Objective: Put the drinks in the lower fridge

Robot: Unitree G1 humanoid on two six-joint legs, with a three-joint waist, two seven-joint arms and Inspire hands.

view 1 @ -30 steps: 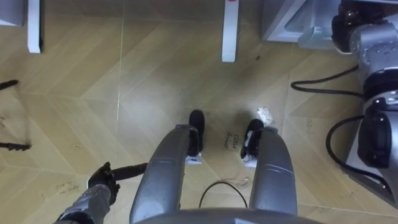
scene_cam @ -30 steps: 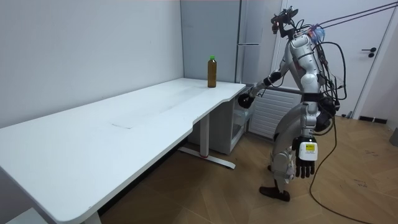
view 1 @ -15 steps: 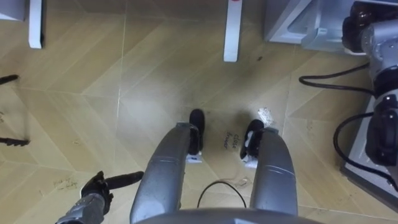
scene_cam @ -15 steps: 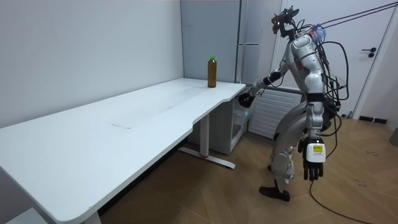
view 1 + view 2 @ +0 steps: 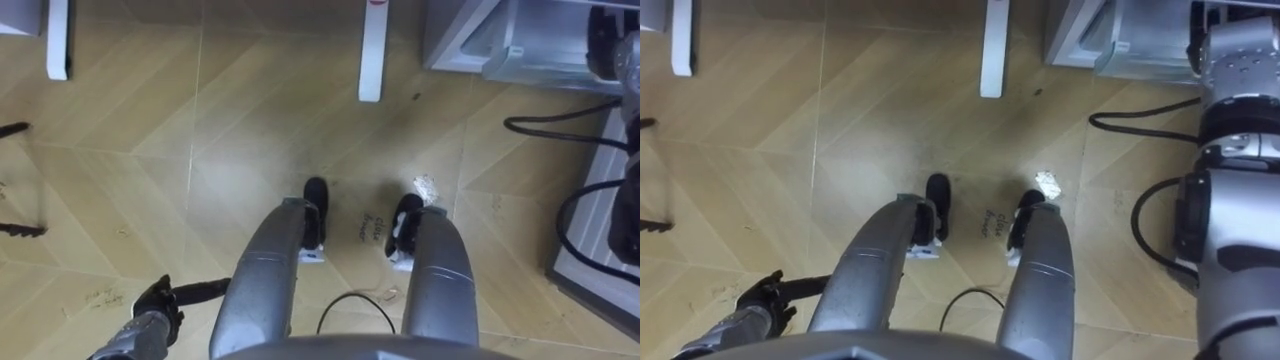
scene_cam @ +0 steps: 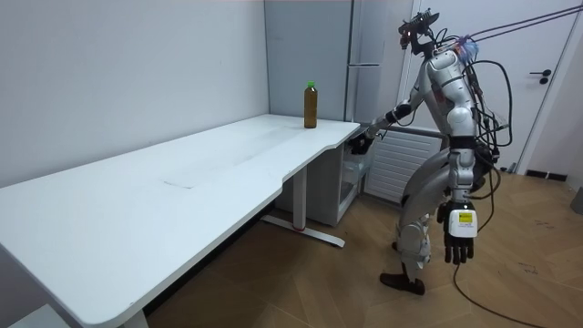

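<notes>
The brown bottle stands upright at the desk's far corner, beside the fridge. The right hand is just off that corner's edge; it is half open and still opening. The left hand hangs with straight fingers over bare floor.

surface: white, long | on it: upright brown bottle, green cap | place: far end, near the right robot hand, just right of room view's centre
</notes>
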